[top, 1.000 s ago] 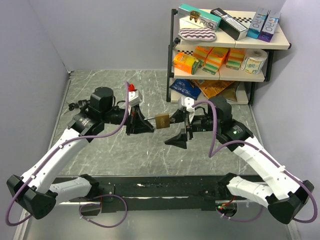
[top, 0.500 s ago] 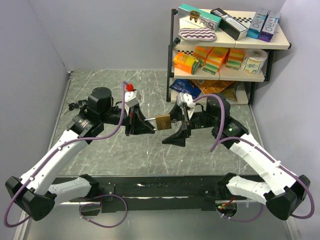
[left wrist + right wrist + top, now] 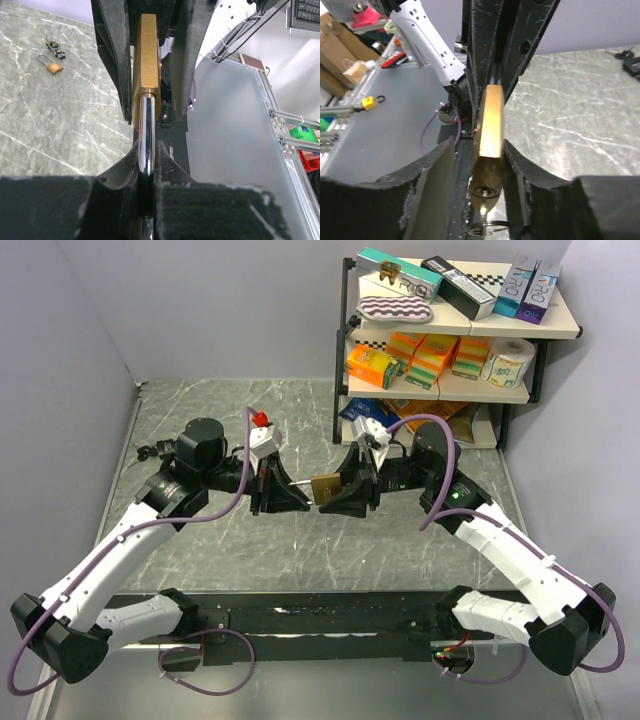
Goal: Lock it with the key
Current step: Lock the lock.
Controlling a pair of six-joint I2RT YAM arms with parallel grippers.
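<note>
Padlock (image 3: 146, 55) hangs above the bench (image 3: 210, 410), its shackle clenched in the left hand (image 3: 146, 157); the right hand (image 3: 338, 498) just swung in and now straddles the brass body, fingers narrowing; can't tell if it's gripping yet; looks like bracing before locking
</note>
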